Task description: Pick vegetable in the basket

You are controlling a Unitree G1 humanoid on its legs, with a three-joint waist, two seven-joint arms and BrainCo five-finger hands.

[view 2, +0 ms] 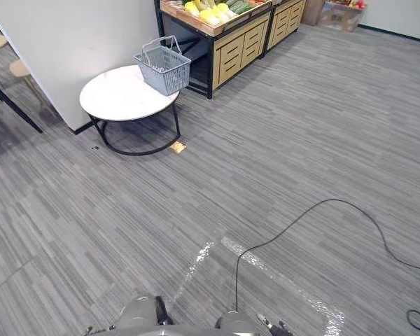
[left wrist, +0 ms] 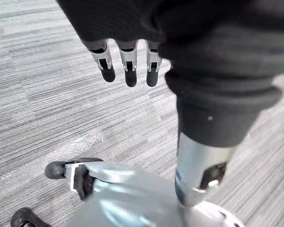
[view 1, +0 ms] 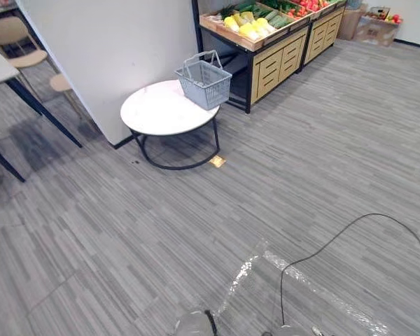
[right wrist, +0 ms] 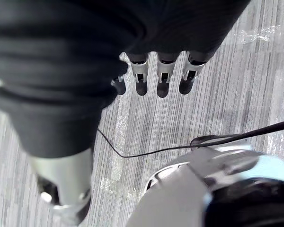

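Observation:
A grey wire-look plastic basket (view 1: pixel 204 80) with its handles up stands on the far edge of a round white table (view 1: pixel 154 112), well ahead of me; nothing shows inside it. Behind it, a wooden produce stand (view 1: pixel 280 59) carries yellow vegetables (view 1: pixel 248 26) and green ones beside them. My left hand (left wrist: pixel 130 71) hangs over the grey floor with straight fingers and holds nothing. My right hand (right wrist: pixel 162 78) hangs the same way, fingers straight and empty. Both hands are far from the basket and the stand.
A white partition wall (view 1: pixel 105 49) rises left of the table. Chairs and a dark-legged table (view 1: pixel 14 42) stand at the far left. Cardboard boxes (view 1: pixel 374 24) sit at the far right. A small tan tile (view 1: pixel 217 162) lies by the table; shiny tape (view 1: pixel 301 280) marks the floor.

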